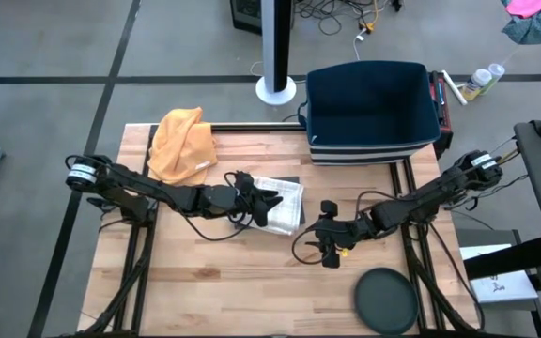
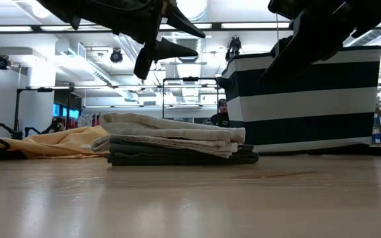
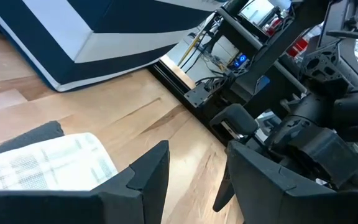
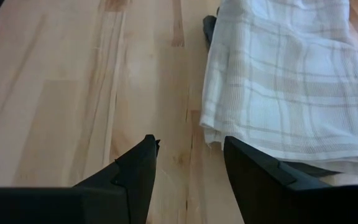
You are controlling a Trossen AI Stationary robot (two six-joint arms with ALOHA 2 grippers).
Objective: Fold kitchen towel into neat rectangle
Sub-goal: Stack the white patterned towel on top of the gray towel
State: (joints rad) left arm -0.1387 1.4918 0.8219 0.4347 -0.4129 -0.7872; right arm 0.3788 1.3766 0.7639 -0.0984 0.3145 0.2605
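- the pale wooden butcher-block worktop (image 1: 214,282) has open room along its near half; a navy-and-white striped fabric bin (image 1: 372,113) closes off the far right edge, and an orange crumpled cloth (image 1: 181,143) lies at the far left.
- the white checked kitchen towel (image 1: 282,199) lies mid-worktop, folded into a rectangle on a dark folded cloth (image 2: 177,157); the folding looks finished or nearly so.
- the left gripper (image 1: 263,202) hovers over the towel, jaws parted, holding nothing.
- the right gripper (image 1: 328,242) hangs just beside the towel's near right edge, jaws parted and empty.
- a next move, if any, would be squaring the edges, or lifting clear.
- a round black disc (image 1: 386,299) sits by the near right edge.
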